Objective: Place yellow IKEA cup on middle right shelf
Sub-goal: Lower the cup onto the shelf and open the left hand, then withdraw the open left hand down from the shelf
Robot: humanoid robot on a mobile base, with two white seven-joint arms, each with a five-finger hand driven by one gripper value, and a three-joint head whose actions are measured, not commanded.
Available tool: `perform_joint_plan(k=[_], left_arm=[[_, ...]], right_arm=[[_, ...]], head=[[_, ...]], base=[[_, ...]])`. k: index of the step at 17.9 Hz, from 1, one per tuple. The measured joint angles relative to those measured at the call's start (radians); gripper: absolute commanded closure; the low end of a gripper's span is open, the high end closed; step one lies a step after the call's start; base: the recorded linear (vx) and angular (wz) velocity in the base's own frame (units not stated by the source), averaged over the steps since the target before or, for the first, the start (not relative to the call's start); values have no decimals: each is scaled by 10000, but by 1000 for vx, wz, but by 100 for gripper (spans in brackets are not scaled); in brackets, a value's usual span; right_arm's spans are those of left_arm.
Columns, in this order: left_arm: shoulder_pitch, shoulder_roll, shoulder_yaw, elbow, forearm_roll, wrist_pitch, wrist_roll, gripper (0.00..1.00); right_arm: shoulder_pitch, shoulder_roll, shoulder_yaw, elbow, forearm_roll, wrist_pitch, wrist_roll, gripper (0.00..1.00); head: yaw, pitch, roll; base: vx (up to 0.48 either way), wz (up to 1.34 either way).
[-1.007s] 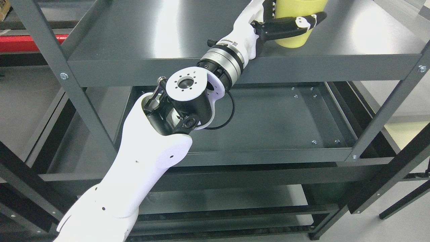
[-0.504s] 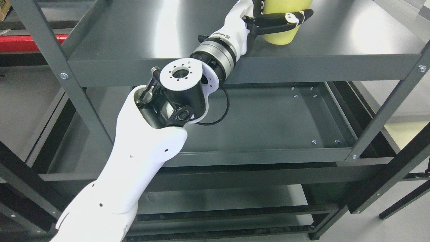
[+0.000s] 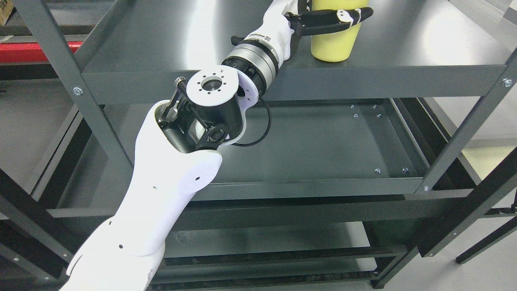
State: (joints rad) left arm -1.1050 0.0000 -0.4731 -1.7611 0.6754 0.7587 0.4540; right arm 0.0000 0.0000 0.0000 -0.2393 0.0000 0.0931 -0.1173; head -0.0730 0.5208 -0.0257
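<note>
The yellow cup (image 3: 332, 42) stands upright on the dark grey upper shelf (image 3: 412, 44), right of the middle and near its front edge; its rim is cut off by the picture's top. My left arm reaches up from the lower left. Its hand (image 3: 323, 17) is shut on the cup, with a black finger (image 3: 343, 18) wrapped across the cup's front. The cup's base appears to rest on the shelf surface.
A second grey shelf (image 3: 323, 149) lies below, and more levels sit under it. Slanted frame posts stand at the left (image 3: 68, 81) and right (image 3: 472, 125). A red bar (image 3: 24, 50) shows at the far left behind the rack.
My left arm has swung left and a little higher, carrying the cup leftward along the upper shelf. More of the cup's lower body now shows below the finger.
</note>
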Motion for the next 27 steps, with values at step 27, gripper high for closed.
perform_joint_plan(k=[27], left_arm=[[508, 0, 537, -126, -73, -3712, -4681, 1]], right_arm=[[0, 0, 0, 0, 0, 0, -1, 1]], head=[[0, -1, 0]], base=[[-22, 23]])
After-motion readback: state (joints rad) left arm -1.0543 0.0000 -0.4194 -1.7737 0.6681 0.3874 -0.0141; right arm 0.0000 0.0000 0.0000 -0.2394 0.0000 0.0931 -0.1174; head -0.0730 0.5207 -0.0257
